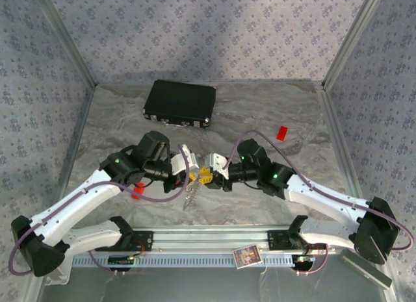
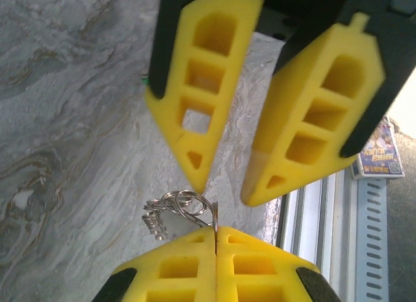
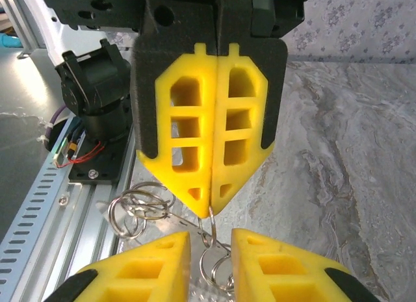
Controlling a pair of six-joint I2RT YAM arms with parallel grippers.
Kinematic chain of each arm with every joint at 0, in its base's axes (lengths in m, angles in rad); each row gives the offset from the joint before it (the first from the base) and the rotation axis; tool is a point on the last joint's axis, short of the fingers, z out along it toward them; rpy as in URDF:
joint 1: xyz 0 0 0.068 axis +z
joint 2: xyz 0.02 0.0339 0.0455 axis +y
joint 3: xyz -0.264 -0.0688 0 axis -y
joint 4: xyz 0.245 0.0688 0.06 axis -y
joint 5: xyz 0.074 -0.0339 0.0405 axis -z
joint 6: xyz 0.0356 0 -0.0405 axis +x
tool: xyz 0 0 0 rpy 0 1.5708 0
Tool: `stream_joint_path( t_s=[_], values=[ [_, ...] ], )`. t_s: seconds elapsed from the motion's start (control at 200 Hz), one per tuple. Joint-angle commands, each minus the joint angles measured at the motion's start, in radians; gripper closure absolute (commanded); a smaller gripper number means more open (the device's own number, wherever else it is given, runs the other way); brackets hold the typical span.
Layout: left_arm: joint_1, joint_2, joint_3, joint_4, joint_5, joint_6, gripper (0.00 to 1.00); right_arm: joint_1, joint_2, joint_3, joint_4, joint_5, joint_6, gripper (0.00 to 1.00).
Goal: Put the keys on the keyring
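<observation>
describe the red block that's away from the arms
Start at the black case at the far side of the table. Right of it and slightly nearer lies a small red block. The other red block sits close beside the left arm.

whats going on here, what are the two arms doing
The two arms meet over the middle of the table, working on a keyring. The left gripper is shut on a thin wire loop of the keyring, and what looks like a small silver key dangles from it. The right gripper faces it with jaws apart, tips close to the rings, gripping nothing clearly. The black case and a red block lie apart.
</observation>
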Motion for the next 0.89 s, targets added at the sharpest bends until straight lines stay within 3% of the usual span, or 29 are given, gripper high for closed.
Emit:
stream_joint_path(
  t_s=[0.0, 0.225, 0.42, 0.535, 0.615, 0.705, 0.78, 0.889],
  values=[
    [-0.01, -0.032, -0.013, 0.079, 0.073, 0.096, 1.0, 0.014, 0.008, -0.008, 0.024, 0.029, -0.01, 0.76],
    [-0.013, -0.045, -0.036, 0.101, 0.072, 0.13, 1.0, 0.021, 0.017, -0.008, 0.016, 0.056, -0.013, 0.8],
    [-0.02, -0.063, -0.057, 0.14, 0.068, 0.126, 1.0, 0.024, 0.035, 0.002, 0.014, 0.042, -0.015, 0.89],
    [-0.024, -0.069, -0.057, 0.149, 0.068, 0.119, 1.0, 0.024, 0.042, 0.005, 0.015, 0.033, -0.012, 1.0],
    [-0.024, -0.076, -0.064, 0.163, 0.044, 0.117, 1.0, 0.023, 0.042, 0.005, 0.018, 0.024, -0.013, 1.0],
    [-0.024, -0.097, -0.092, 0.18, -0.01, 0.119, 0.66, 0.016, 0.034, -0.012, 0.035, 0.019, -0.012, 1.0],
    [-0.01, -0.139, -0.142, 0.221, -0.028, 0.114, 0.58, 0.004, 0.024, -0.033, 0.06, 0.023, -0.014, 1.0],
    [0.065, -0.212, -0.233, 0.324, 0.05, 0.05, 0.57, -0.007, 0.009, -0.062, 0.104, 0.021, -0.023, 1.0]
  ],
)
